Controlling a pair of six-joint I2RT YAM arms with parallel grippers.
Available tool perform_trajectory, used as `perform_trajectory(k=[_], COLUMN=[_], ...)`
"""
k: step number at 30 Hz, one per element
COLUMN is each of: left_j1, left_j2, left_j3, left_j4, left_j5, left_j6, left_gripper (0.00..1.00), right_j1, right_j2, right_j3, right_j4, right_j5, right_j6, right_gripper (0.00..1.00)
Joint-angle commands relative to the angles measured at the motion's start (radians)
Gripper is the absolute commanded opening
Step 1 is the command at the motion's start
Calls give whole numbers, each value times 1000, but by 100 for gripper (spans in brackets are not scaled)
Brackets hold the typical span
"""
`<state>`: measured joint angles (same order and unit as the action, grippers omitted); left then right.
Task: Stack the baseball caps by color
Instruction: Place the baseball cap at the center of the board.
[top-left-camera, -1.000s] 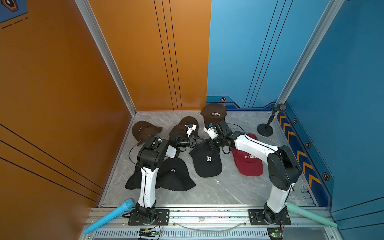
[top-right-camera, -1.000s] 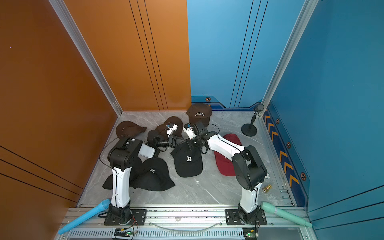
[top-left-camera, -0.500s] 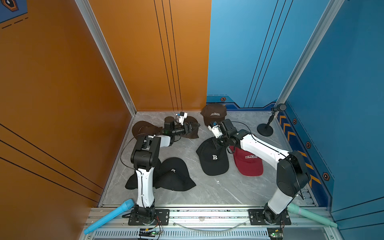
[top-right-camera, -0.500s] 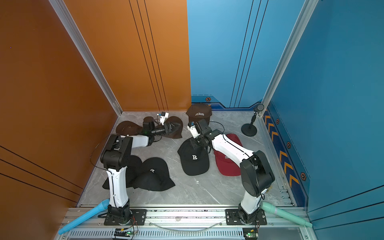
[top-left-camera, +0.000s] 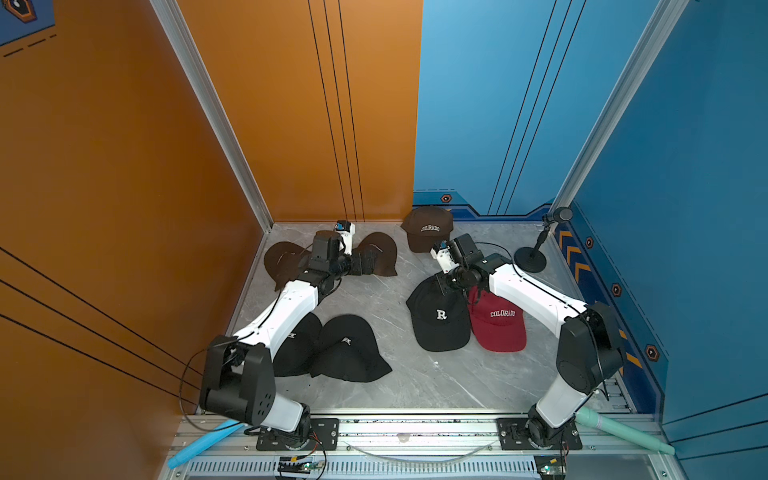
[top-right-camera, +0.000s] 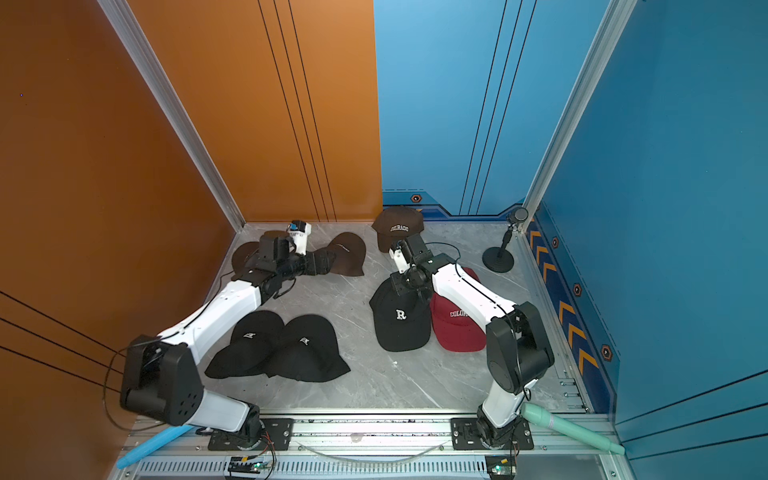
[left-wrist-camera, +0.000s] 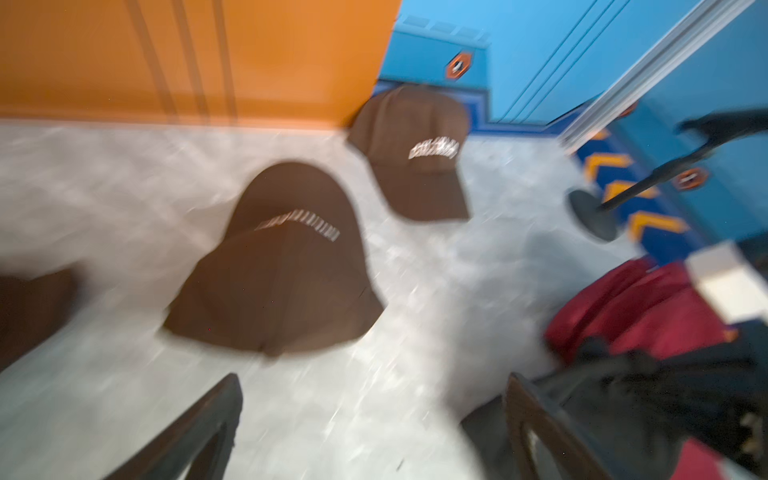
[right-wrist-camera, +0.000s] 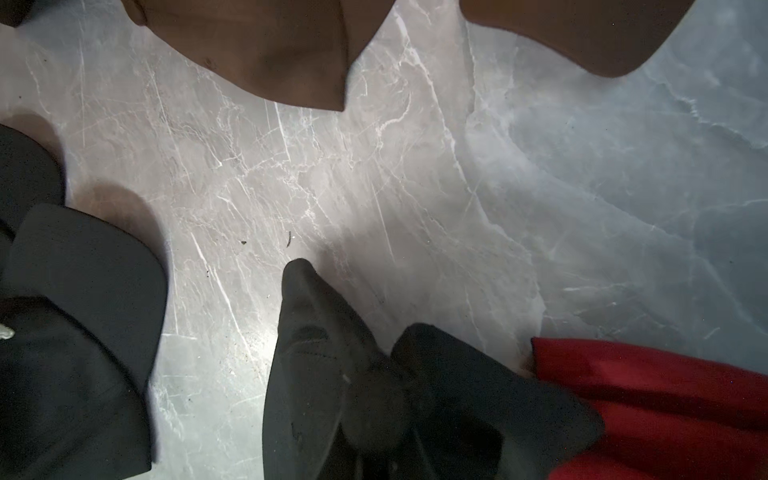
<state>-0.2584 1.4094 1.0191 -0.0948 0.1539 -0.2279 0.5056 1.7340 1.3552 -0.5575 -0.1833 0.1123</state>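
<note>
In both top views my left gripper stands open beside a dark brown cap lying at the back. In the blurred left wrist view its fingers are wide apart over bare floor, short of that brown cap. Another brown cap lies at the back left, and a brown COLORADO cap by the back wall. My right gripper is shut on the rear edge of the black R cap, which overlaps a red COLORADO cap. Two black caps lie overlapped at the front left.
A black microphone stand stands at the back right corner. Orange and blue walls close in the grey marble floor on three sides. A metal rail with both arm bases runs along the front.
My left gripper moved from the middle to the back and opened. My right gripper dragged the black R cap to the right, against the red cap.
</note>
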Motion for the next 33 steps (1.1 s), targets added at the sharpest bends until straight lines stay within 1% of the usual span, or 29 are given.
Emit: perform_trajectory(k=[1,3,6,11,13,17,33], left_j1=[-20,-31,-40,-63,-75,-86,-87], left_j2=[-110,-181,-249,-292,-294,-297,-306], left_j3=[-126,-194,-259,-317,-326,-326,-309], left_j4=[-86,-86,-86,-121,-122,-134,-146], left_j5=[-188,-209,-207,-195,-195,-198,-185], left_j6=[29,8,-14,-40,-44,-40,-30], left_gripper=[98,98,98,98,98,98,98], right_j1=[1,-7,-19,-30,-35,-36,-33], right_j2=[41,68,95,119,136,183,248], right_j3=[-2,-7,-16,-19,-1,64,218], right_j4=[45,67,104,171,180,135,-14], right_j5=[-26,-22,-23,-44,-52,-65,2], right_j6=[20,23,32,34,28,-11,-132], right_gripper=[0,0,0,0,0,0,0])
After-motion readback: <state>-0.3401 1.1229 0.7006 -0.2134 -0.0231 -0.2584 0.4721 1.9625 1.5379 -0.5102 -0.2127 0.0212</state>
